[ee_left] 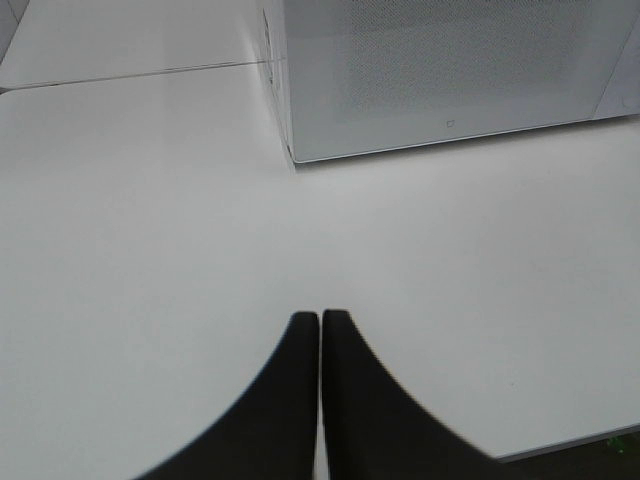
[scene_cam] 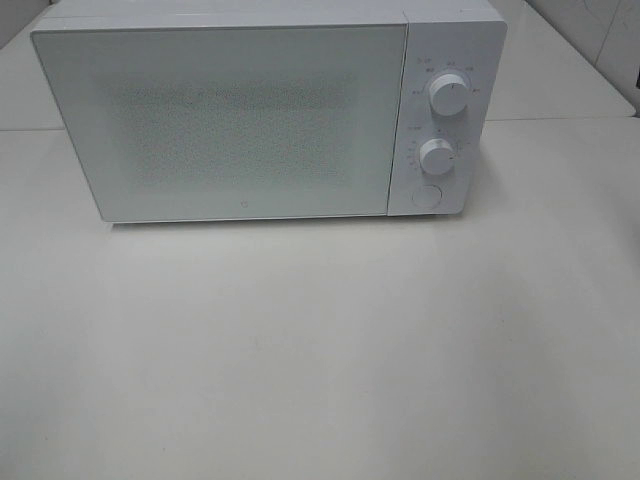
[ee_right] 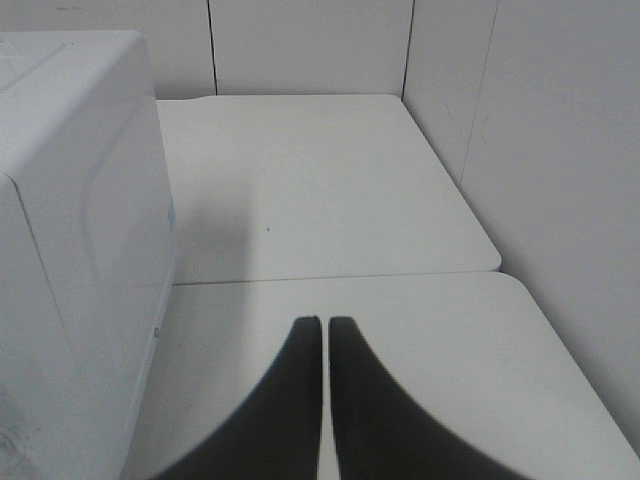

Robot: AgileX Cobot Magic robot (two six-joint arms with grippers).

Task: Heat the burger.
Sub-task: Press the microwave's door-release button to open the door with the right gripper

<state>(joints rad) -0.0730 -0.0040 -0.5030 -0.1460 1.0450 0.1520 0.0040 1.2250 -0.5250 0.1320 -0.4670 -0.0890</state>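
Observation:
The burger is out of view in all three views. A white microwave (scene_cam: 250,115) stands at the back of the white table with its door closed; two round knobs (scene_cam: 449,94) and a round button sit on its right panel. Neither arm shows in the exterior high view. In the left wrist view my left gripper (ee_left: 320,320) is shut with nothing in it, hovering over bare table in front of the microwave's (ee_left: 450,75) left corner. My right gripper (ee_right: 325,322) is shut and empty, beside the microwave's right side (ee_right: 75,250).
A seam (ee_right: 330,280) joins two white tables to the right of the microwave, and white wall panels (ee_right: 530,140) rise close on the right and behind. A table edge (ee_left: 560,448) shows near the left gripper.

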